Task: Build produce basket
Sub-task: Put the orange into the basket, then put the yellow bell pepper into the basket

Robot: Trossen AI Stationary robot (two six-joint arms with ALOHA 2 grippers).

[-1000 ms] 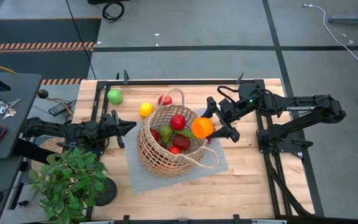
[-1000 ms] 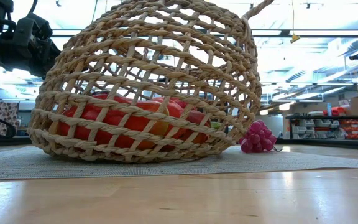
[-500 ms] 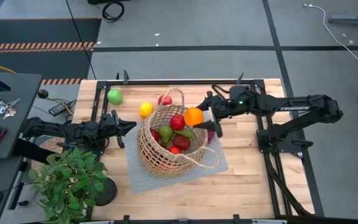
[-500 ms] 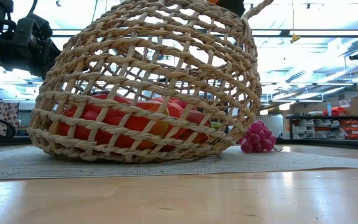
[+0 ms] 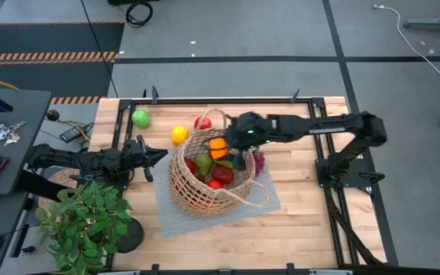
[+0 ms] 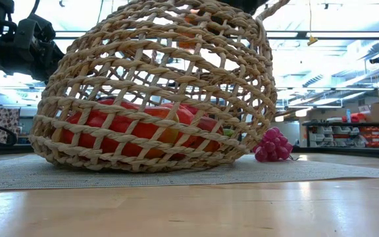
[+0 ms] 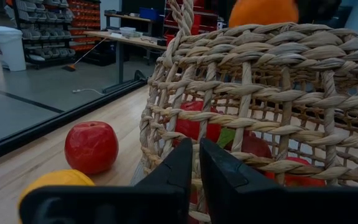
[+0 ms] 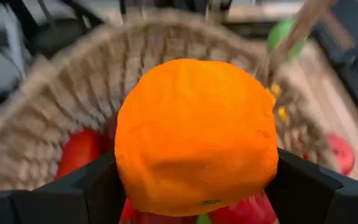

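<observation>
Left gripper: it is resting just beside the basket wall, fingers pressed together, holding nothing.
Basket: it is tilting on the mat, already holding apples and a pear.
Right gripper: you are holding the orange clamped over the basket's mouth.
Risk: if you are releasing too near the rim, the orange could bounce out or tip the basket further.
Beyond basket: a lemon, red apple and green apple are waiting.

The basket fills the middle of the table, its mouth largely taken up by the right gripper clamping an orange. The left gripper, fingers together, sits just beside the basket's left wall. A potted plant crowds the near-left corner. The near-right corner looks free.
</observation>
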